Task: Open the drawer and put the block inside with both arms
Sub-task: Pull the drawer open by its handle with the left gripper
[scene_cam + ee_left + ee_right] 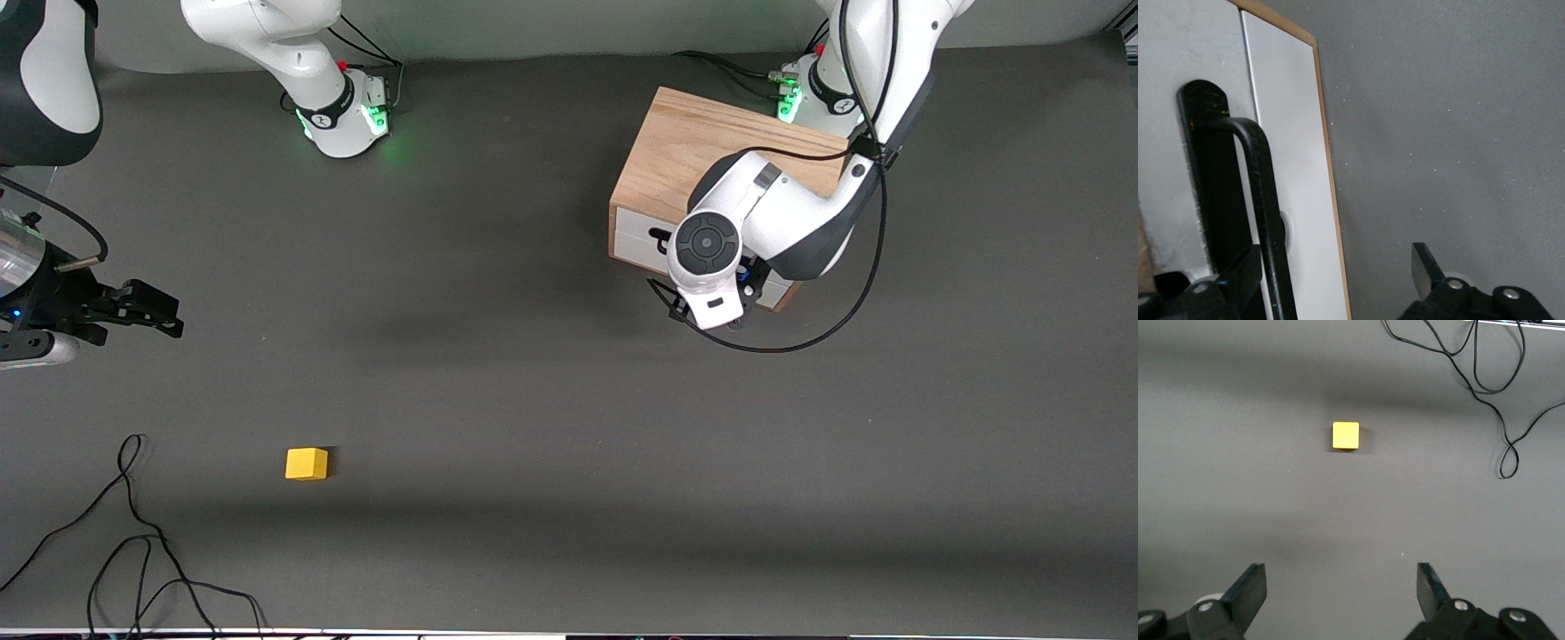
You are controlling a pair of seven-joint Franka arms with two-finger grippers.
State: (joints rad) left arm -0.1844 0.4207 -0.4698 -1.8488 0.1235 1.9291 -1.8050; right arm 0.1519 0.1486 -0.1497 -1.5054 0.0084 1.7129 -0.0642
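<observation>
The light oak box stands near the left arm's base, with its white-fronted drawer shut. My left gripper hangs low in front of the drawer, mostly hidden under its wrist. In the left wrist view the left gripper is open, and the black bar handle lies between its fingers, close to one finger. The yellow block lies on the table toward the right arm's end, nearer the front camera. My right gripper is open and empty in the air. The block lies ahead of the right gripper.
Loose black cables lie on the table near its front edge at the right arm's end, beside the block; they also show in the right wrist view. A black and white part of my right arm shows at that end's back corner.
</observation>
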